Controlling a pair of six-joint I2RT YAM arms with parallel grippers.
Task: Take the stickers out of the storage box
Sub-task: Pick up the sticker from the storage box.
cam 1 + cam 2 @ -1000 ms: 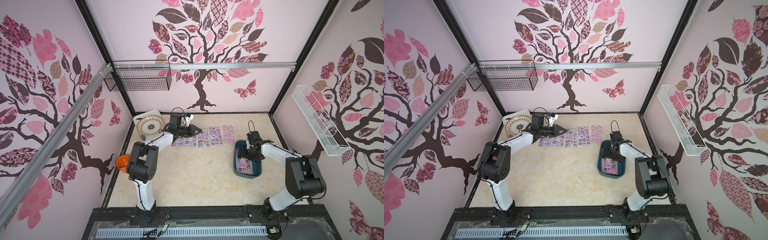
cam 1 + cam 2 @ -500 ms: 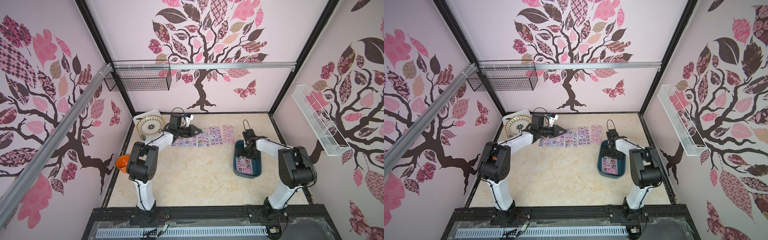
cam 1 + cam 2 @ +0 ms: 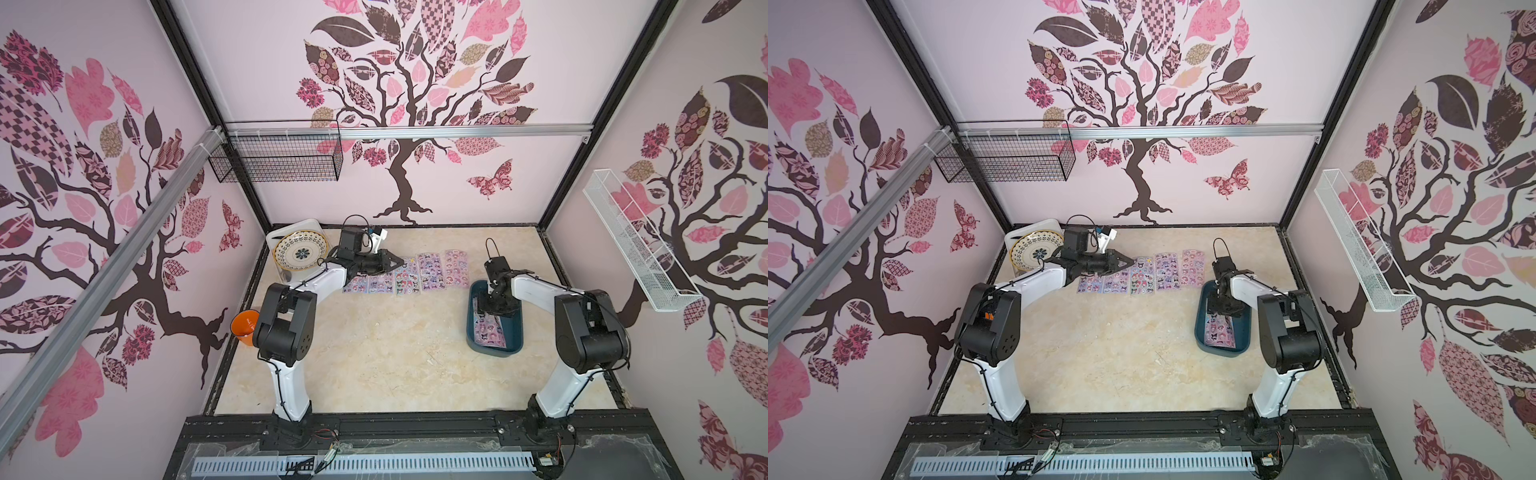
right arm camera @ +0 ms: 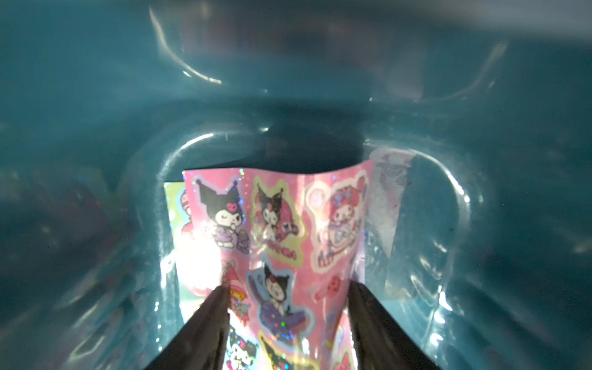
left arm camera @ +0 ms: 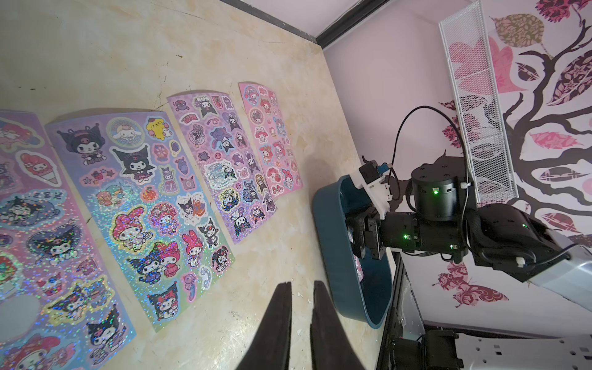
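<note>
Several stickers (image 3: 409,272) (image 3: 1144,276) (image 5: 141,205) lie in a row on the table at the back. More stickers (image 3: 490,332) (image 3: 1221,334) lie in the teal storage box (image 3: 513,351) (image 3: 1241,345) (image 5: 330,243) at the right. My right gripper (image 3: 488,311) (image 3: 1221,313) (image 4: 288,288) reaches down into the box's far end. Its jaws stand apart on either side of the top pink sheet (image 4: 275,224), which bows up between them. My left gripper (image 3: 401,262) (image 3: 1133,262) (image 5: 301,283) hovers over the row's left part, jaws almost together, holding nothing.
A patterned plate (image 3: 301,251) leans in a white tray (image 3: 316,224) at the back left corner. An orange cup (image 3: 245,326) sits by the left wall. A black wire basket (image 3: 276,158) and a white wire basket (image 3: 636,241) hang on the walls.
My right gripper has gone down into the box's far end and its jaws have narrowed around the top sheet. The left arm has not moved.
</note>
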